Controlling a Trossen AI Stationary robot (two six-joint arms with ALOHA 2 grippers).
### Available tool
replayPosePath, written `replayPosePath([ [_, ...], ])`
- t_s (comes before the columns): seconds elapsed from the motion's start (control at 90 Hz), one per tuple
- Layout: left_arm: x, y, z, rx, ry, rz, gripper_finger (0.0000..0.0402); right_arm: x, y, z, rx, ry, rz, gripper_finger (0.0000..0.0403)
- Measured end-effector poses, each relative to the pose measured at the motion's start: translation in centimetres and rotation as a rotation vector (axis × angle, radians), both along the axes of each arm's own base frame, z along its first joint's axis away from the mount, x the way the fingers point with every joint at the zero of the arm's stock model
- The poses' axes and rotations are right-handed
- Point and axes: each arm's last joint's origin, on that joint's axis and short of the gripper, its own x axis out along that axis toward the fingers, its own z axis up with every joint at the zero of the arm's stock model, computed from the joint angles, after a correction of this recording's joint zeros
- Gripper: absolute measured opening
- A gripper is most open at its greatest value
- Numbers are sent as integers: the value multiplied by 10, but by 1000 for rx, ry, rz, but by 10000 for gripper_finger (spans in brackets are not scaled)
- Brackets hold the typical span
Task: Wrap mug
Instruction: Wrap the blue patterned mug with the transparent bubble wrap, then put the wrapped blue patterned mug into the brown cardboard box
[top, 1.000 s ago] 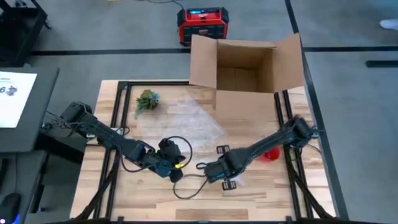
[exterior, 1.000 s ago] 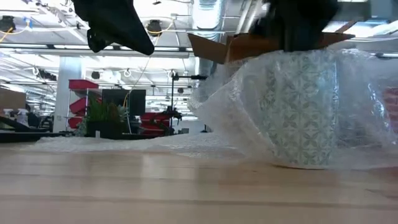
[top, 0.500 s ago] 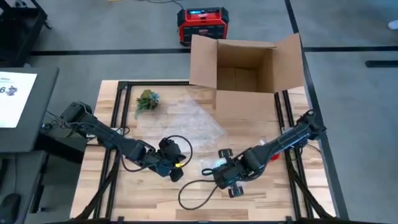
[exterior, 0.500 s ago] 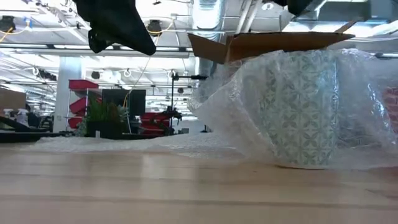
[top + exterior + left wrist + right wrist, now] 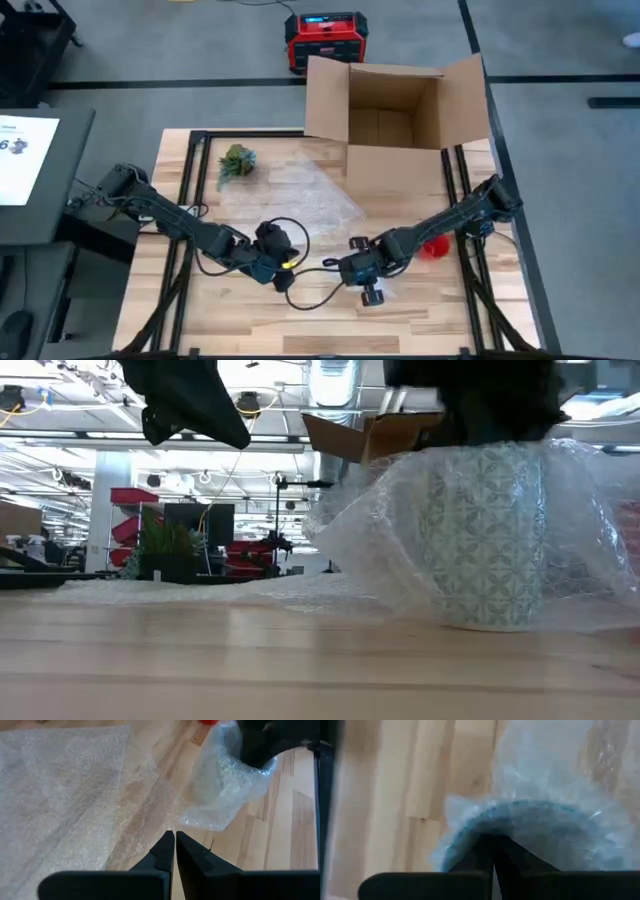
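The mug, a pale cup with a teal pattern, stands upright toward the front edge of the worktop, right of its middle, with bubble wrap bunched loosely around it and trailing back as a flat sheet toward the cardboard box at the rear edge. The right gripper is directly over the mug's rim with its fingers pressed together, holding nothing that shows. The left gripper hovers just left of the mug, fingers closed and empty, pointing at the wrap.
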Motion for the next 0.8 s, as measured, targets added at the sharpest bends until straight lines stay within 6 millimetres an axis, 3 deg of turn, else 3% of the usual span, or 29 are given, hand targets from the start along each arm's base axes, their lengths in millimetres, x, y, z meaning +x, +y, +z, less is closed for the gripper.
replayPosePath([
  [0.144, 0, 0, 0, 0, -1, 0, 0, -4, -8, -12, 9, -1, -38, 0],
  [0.244, 0, 0, 0, 1, 1, 0, 0, -2, -9, -10, 16, 9, -44, 0],
  [0.356, 0, 0, 0, 1, 2, -1, 0, 2, -8, 8, 4, 36, -44, 0],
  [0.544, 0, 0, 0, 0, 1, -2, 0, 9, -5, 58, -13, 47, -43, 0],
  [0.8, 0, 0, 0, 0, 2, -2, 0, 15, -4, 74, -4, 14, -39, 2],
])
